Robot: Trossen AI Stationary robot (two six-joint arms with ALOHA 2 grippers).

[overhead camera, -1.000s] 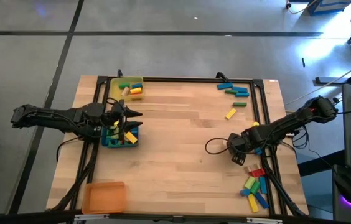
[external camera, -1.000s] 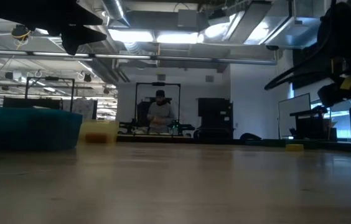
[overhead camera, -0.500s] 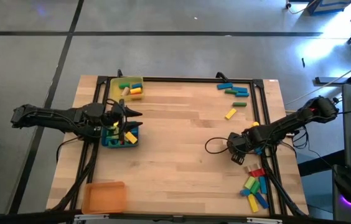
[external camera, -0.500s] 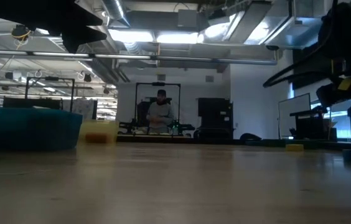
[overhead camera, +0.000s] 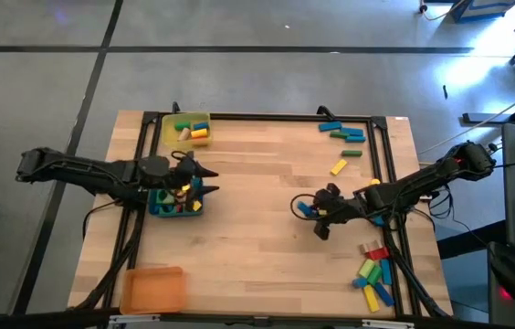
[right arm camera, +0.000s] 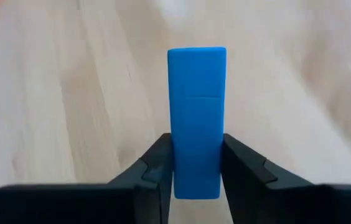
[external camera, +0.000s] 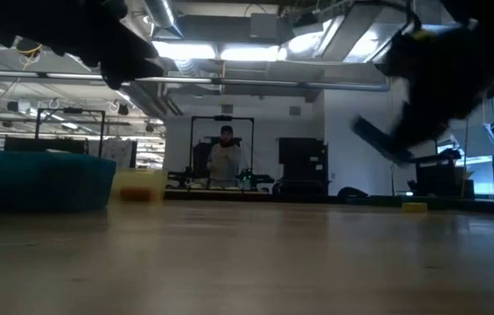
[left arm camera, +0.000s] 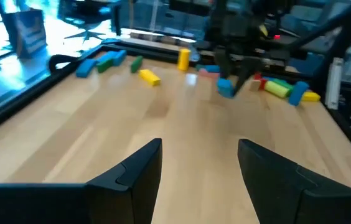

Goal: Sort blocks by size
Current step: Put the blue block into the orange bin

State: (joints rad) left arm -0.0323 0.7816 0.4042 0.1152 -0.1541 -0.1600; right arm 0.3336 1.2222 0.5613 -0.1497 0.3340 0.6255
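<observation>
My right gripper (overhead camera: pixel 315 213) hangs over the table's right half, shut on a long blue block (right arm camera: pixel 196 106). The left wrist view shows this block (left arm camera: pixel 225 88) farther off. My left gripper (overhead camera: pixel 206 180) stands open over the blue tray (overhead camera: pixel 159 208), with nothing between its fingers (left arm camera: pixel 132 177). Loose blocks lie at the far right (overhead camera: pixel 344 134) and near the right front corner (overhead camera: pixel 373 274). Two yellow blocks and a blue one are between those two groups. My right gripper pinches the blue block's two long sides (right arm camera: pixel 196 171) between its two fingers, at one end of the block. The block lies along the fingers and sticks out well past their tips. The fingers slant down toward the table's left, and the block is lifted clear of the wood.
A yellow tray (overhead camera: pixel 168 131) holding a few blocks sits at the far left. The blue tray below it also holds blocks, and an orange tray (overhead camera: pixel 152 289) stands at the near left corner. A black frame (overhead camera: pixel 387 174) rims the table. A person (external camera: pixel 223 162) stands far behind.
My right gripper has gone up and toward the table's left, tipping from pointing steeply down to a shallower slant. It carries the blue block, now lifted clear of the table. My left gripper has edged a little toward the right and down over the blue tray.
</observation>
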